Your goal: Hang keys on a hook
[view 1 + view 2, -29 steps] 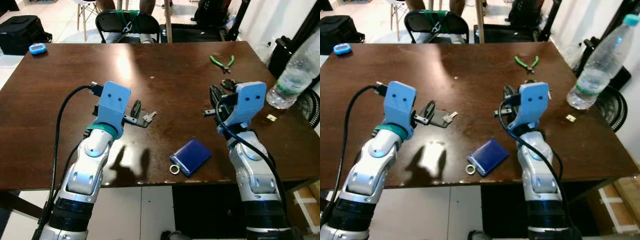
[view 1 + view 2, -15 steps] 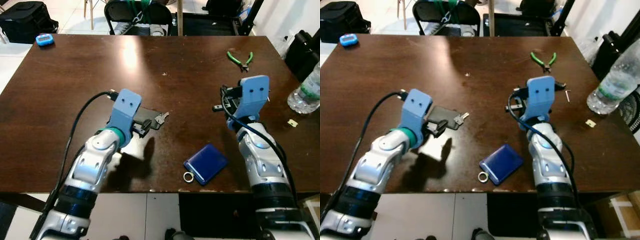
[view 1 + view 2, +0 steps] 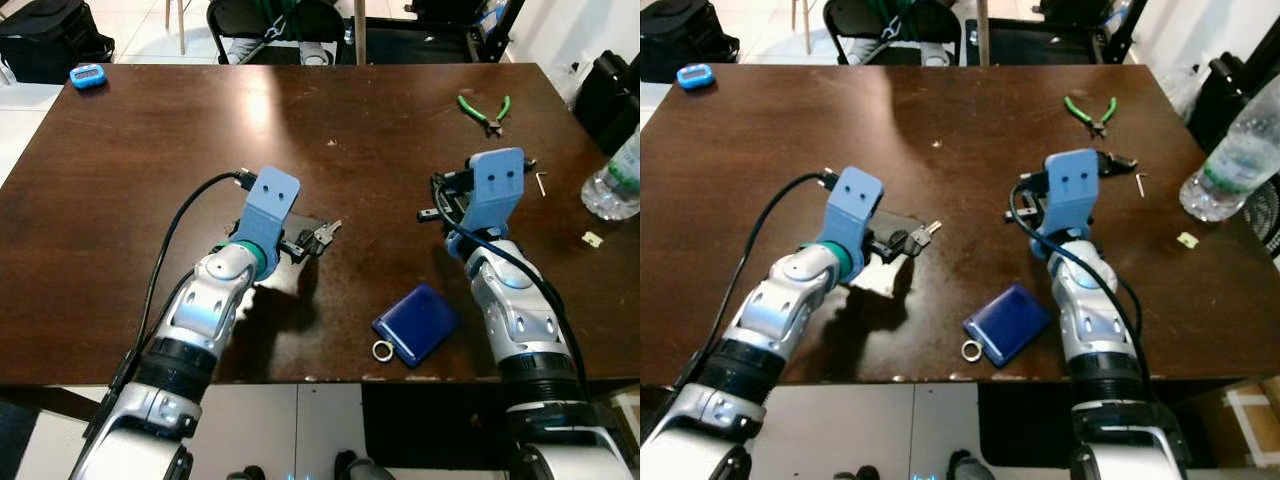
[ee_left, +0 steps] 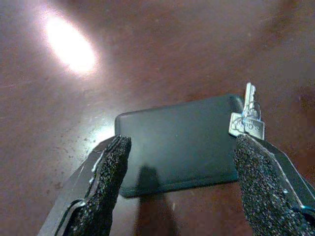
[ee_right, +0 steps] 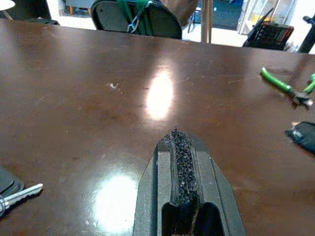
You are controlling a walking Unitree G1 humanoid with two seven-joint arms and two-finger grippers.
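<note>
The desk (image 3: 120, 200) was dark brown wood with a polished, glossy top that threw back bright patches of light. On it the black card holder (image 4: 179, 142) looked smooth and matt, the key (image 4: 247, 115) beside it was bright silvery metal, and the blue wallet (image 3: 418, 322) had a soft sheen with a metal ring (image 3: 381, 350) at its corner. The left claw (image 4: 179, 191) had fingers (image 4: 110, 182) faced with rough, grainy black pads, the pliers (image 3: 483, 108) wore green plastic-looking grips, and the bottle (image 3: 1225, 165) was clear plastic.
</note>
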